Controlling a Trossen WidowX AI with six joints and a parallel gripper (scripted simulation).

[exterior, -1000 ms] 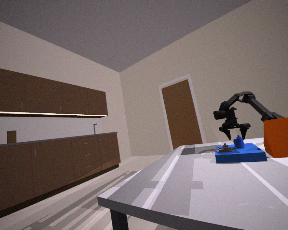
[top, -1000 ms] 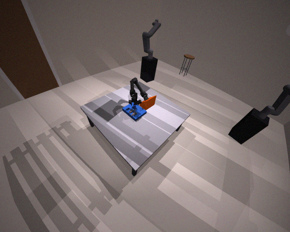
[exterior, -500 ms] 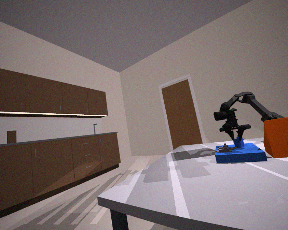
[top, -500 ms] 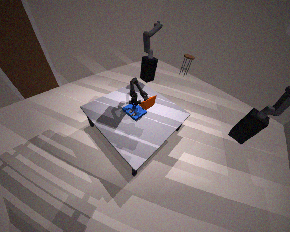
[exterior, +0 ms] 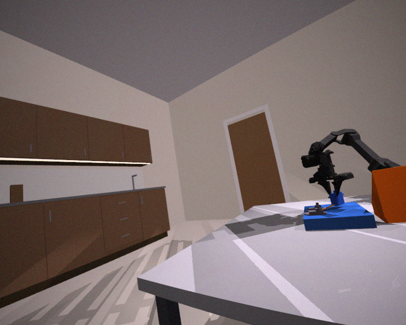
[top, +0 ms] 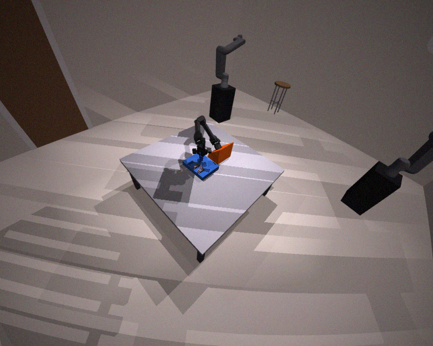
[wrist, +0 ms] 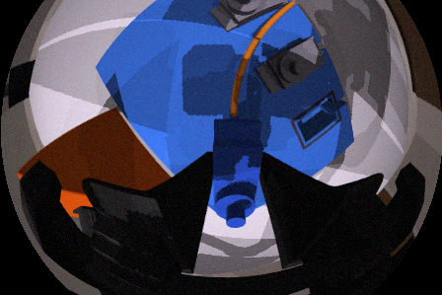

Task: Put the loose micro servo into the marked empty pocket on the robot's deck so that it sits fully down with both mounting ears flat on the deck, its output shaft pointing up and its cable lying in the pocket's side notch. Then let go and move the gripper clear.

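The loose micro servo (exterior: 336, 198) (wrist: 237, 161) is blue, with an orange cable (wrist: 240, 69) running from its far end across the deck. My gripper (exterior: 333, 194) (wrist: 236, 159) is shut on the servo, one black finger on each side. The servo is over the blue deck (top: 210, 172) (exterior: 339, 223) (wrist: 143, 72); whether it touches the deck is hard to tell. Its round end and shaft point toward the bottom of the wrist view. The marked empty pocket (wrist: 318, 121) has a dark outline and a side notch, and lies right of the servo in the wrist view.
Two dark grey servos (wrist: 247, 5) (wrist: 292, 66) sit in the deck beyond the empty pocket, and the orange cable passes between them. An orange panel (top: 225, 152) (exterior: 397, 194) (wrist: 94, 148) stands beside the deck. The deck is on a grey table (top: 205, 219) (exterior: 230, 272).
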